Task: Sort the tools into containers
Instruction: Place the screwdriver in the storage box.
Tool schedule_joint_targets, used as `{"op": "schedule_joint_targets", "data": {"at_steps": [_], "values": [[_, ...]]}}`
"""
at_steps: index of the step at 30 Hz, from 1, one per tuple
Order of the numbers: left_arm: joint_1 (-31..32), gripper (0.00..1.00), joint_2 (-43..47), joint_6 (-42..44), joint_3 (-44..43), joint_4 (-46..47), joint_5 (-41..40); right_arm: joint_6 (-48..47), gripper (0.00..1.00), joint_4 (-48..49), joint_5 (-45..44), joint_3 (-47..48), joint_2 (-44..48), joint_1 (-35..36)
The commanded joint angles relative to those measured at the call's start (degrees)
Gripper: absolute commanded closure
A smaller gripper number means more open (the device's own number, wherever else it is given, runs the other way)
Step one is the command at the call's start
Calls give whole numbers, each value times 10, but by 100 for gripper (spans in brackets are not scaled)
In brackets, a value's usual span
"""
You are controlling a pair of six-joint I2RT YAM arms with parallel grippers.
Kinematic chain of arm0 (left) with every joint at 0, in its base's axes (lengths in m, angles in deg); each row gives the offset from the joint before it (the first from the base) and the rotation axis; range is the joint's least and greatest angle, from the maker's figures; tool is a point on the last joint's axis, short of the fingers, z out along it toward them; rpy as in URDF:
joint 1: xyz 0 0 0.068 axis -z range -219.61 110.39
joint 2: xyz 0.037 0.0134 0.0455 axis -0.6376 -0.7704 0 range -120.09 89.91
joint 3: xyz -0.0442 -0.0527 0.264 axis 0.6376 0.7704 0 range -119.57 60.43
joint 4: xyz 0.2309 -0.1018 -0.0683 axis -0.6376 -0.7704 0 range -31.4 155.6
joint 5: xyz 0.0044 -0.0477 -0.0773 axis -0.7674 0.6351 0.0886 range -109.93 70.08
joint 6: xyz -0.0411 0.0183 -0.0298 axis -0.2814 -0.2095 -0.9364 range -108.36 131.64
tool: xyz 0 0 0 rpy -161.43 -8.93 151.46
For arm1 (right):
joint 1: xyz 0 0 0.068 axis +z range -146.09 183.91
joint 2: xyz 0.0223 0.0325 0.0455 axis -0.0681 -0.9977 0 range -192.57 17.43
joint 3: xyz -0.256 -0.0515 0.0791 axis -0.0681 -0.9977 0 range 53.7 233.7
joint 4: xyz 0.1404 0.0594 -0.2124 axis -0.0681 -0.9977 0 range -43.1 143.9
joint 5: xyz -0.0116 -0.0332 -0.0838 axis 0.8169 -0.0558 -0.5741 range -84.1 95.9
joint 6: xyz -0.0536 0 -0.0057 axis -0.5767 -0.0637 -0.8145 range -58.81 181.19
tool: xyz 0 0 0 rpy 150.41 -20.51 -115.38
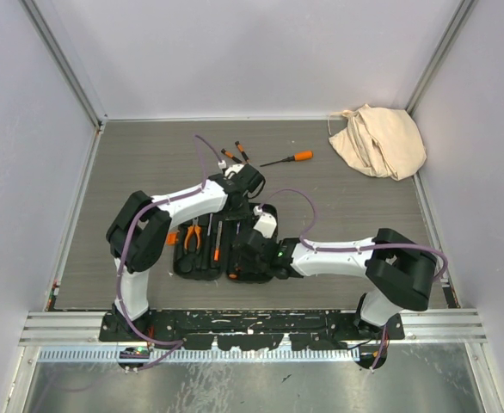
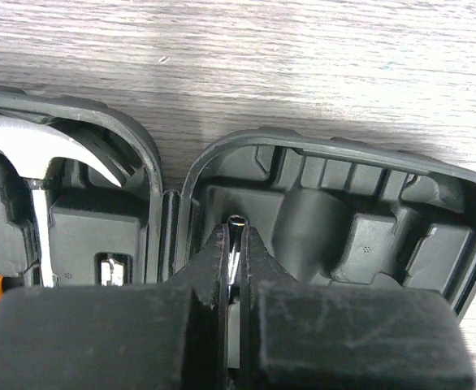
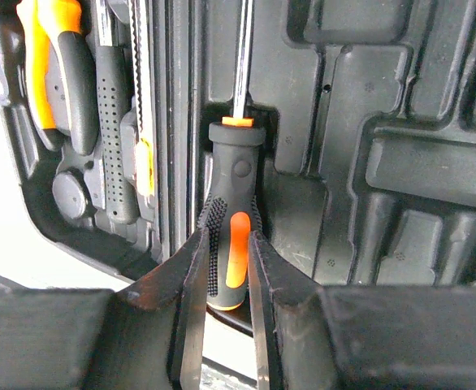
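The black tool case (image 1: 186, 268) lies open at the table's centre, with pliers (image 1: 192, 234) and a hammer head (image 2: 27, 150) in its left half. A black-and-orange screwdriver (image 3: 231, 183) lies along a moulded slot in the right half (image 3: 400, 162). My right gripper (image 3: 227, 244) is shut on the handle's lower end. My left gripper (image 2: 236, 234) is shut on a thin shiny metal shaft (image 2: 236, 221) above the far end of that same half (image 2: 368, 166). From above, both grippers meet over the case; the left one (image 1: 252, 202) is at its far end, the right one (image 1: 250, 248) at its near end.
An orange-handled screwdriver (image 1: 291, 158) and two small screwdrivers (image 1: 233, 156) lie on the table beyond the case. A beige cloth bag (image 1: 378, 140) sits in the far right corner. Walls close off the table on three sides.
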Motion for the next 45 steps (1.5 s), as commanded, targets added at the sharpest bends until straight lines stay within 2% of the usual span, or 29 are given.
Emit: {"op": "schedule_joint_targets", "data": {"at_steps": [1, 12, 21, 26, 33, 37, 41, 45], "values": [[12, 100, -157, -22, 87, 7, 108, -20, 100, -79, 18, -31, -86, -7], [13, 100, -149, -26, 98, 19, 116, 2, 100, -98, 14, -55, -151, -10], [13, 100, -84, 12, 86, 38, 130, -49, 97, -59, 7, -39, -59, -12], [12, 100, -25, 39, 55, 22, 128, -55, 94, -79, -13, -37, -14, -14], [1, 81, 44, 84, -45, -41, 110, -65, 85, -27, -10, -73, 51, -22], [-11, 74, 71, 107, -94, -69, 106, -87, 75, 4, 2, -80, 74, -25], [-22, 66, 106, 119, -107, -79, 108, -113, 66, 32, 14, -80, 103, -30], [-34, 59, 152, 128, -79, -77, 106, -149, 59, 41, 13, -76, 156, -39]]}}
